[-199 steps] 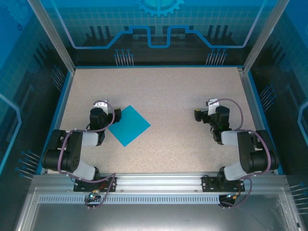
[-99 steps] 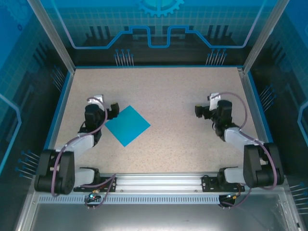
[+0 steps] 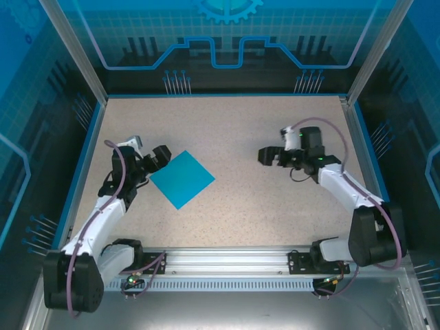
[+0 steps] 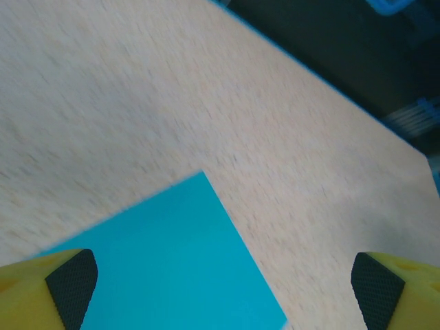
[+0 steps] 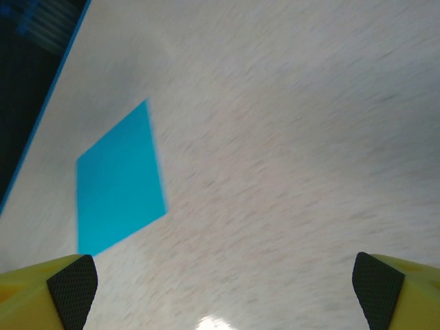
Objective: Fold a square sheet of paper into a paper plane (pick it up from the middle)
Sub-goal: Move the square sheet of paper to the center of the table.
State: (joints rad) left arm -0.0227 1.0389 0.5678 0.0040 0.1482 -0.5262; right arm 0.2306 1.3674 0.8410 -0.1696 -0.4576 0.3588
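The square sheet of paper [image 3: 182, 179] is teal-blue and lies flat and uncreased on the speckled table, left of the middle, turned like a diamond. A paper plane is out of view. My left gripper [image 3: 158, 157] hovers at the sheet's upper left edge, open, with nothing between its pads. In the left wrist view the sheet [image 4: 165, 268] lies below my open left gripper [image 4: 223, 283]. My right gripper [image 3: 269, 156] is open and empty over bare table, well to the right of the sheet. The right wrist view has the sheet [image 5: 120, 182] far off to the left of my open right gripper [image 5: 223, 289].
The beige table [image 3: 240, 124] has a blue raised rim [image 3: 88, 155] on the left, back and right, with dark, blue-patterned panels behind it. An aluminium rail [image 3: 220, 258] carrying both arm bases runs along the near edge.
Both arms have stretched out from a folded pose. The left gripper swung up beside the sheet's left edge; the right gripper moved left toward the middle. The sheet has not moved.
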